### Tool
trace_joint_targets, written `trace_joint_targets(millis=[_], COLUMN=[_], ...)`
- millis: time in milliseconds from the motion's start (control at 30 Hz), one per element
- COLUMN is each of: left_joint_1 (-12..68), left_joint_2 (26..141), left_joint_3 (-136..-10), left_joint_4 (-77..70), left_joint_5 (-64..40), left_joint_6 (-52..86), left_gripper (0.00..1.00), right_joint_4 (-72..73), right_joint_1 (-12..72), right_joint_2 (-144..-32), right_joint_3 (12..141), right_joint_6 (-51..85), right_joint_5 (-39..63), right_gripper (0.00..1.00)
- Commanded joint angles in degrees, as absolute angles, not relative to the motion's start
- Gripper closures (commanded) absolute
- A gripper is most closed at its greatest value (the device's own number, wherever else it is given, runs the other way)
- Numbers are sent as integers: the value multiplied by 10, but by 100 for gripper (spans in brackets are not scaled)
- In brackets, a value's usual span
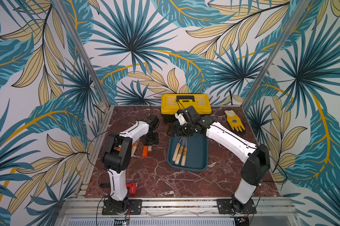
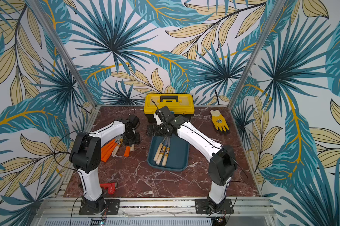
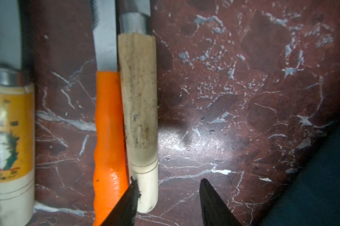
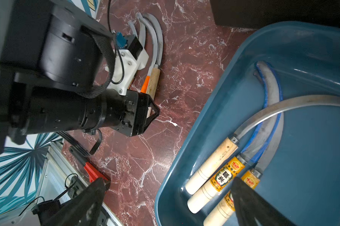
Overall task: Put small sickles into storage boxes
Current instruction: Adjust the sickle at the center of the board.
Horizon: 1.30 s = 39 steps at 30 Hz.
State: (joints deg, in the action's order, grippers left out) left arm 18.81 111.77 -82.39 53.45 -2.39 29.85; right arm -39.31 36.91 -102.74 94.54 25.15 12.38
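Observation:
Three small sickles (image 1: pixel 180 153) (image 2: pixel 162 153) with pale wooden handles lie side by side in the teal storage box (image 1: pixel 196 158) (image 2: pixel 177 158) (image 4: pixel 312 156). My right gripper (image 4: pixel 165 197) (image 1: pixel 173 131) hangs open over the box's far end with nothing between its fingers. To the box's left, more sickles lie on the table, several of them with orange handles (image 2: pixel 108 149). My left gripper (image 3: pixel 168 197) (image 1: pixel 150 140) is down over a plain wooden handle (image 3: pixel 138 97) beside an orange one (image 3: pixel 108 137). One fingertip (image 3: pixel 133 193) touches the wooden handle's end. The other stands apart from it.
A yellow-and-black toolbox (image 1: pixel 185 103) stands at the back of the marble table, just behind my right wrist. A yellow glove (image 1: pixel 234 122) lies at the back right. A red clamp-like tool (image 1: pixel 132 188) (image 4: pixel 93 172) sits near the front left, by my left arm's base.

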Motion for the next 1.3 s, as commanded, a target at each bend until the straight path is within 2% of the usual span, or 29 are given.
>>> trace_joint_targets(millis=[0,367,800,933,1133,1267], left_joint_1=[185,184,178,176,174,174], left_joint_2=[1145,1133,1098,1106,1124,1139], left_joint_3=[-832,-854,-858,-858,-855,-851], left_joint_4=[513,515,517,517,517,517], left_joint_5=[-33,-45,-38,-31,-25,-25], left_joint_6=[294,294,293,290,286,284], left_gripper=[49,43,43,45,53,55], right_joint_4=[-408,-411,-414,-414,-420,-420], right_joint_1=[361,343,334,333,332,331], right_joint_2=[-1037,-1041,-1049,-1051,-1050,-1049], right_joint_3=[955,955,954,956,954,951], right_joint_6=[240,235,238,239,239,237], right_joint_5=[137,149,160,162,161,159], right_gripper=[0,0,0,0,0,1])
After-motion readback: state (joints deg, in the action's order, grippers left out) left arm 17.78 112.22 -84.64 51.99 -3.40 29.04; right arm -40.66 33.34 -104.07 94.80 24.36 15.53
